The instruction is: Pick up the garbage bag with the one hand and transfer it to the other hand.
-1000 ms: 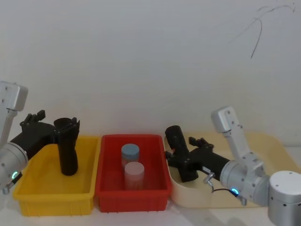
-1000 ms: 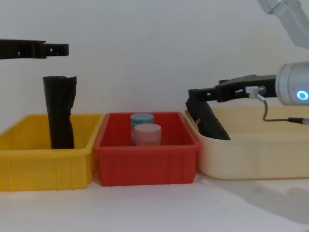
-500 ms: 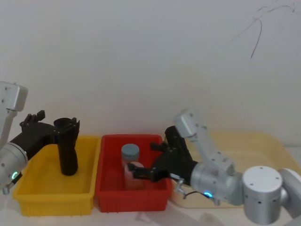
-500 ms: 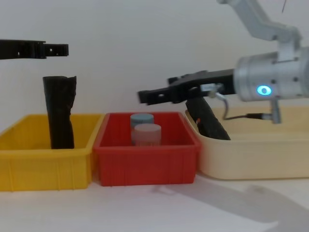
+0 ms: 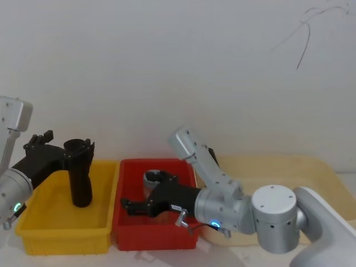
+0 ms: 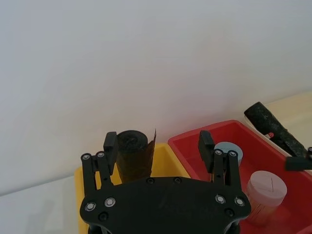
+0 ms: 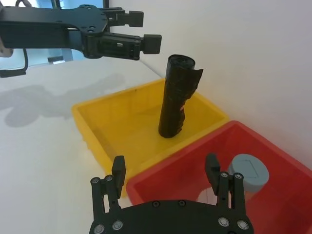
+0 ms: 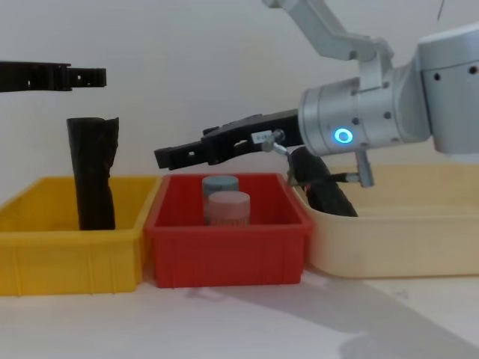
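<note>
Garbage bag (image 8: 323,188) leans in cream bin (image 8: 404,247), right of frame, not gripped. Right gripper (image 8: 160,157) spread, empty, over red bin (image 8: 224,247) at centre. Left gripper (image 6: 157,141) spread above slim roll (image 8: 91,176), upper left. Best: right gripper goes back to cream bin, grips bag mid-length.

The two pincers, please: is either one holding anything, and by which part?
Nothing is held: both the left pincer and the right pincer are open and empty.
</note>
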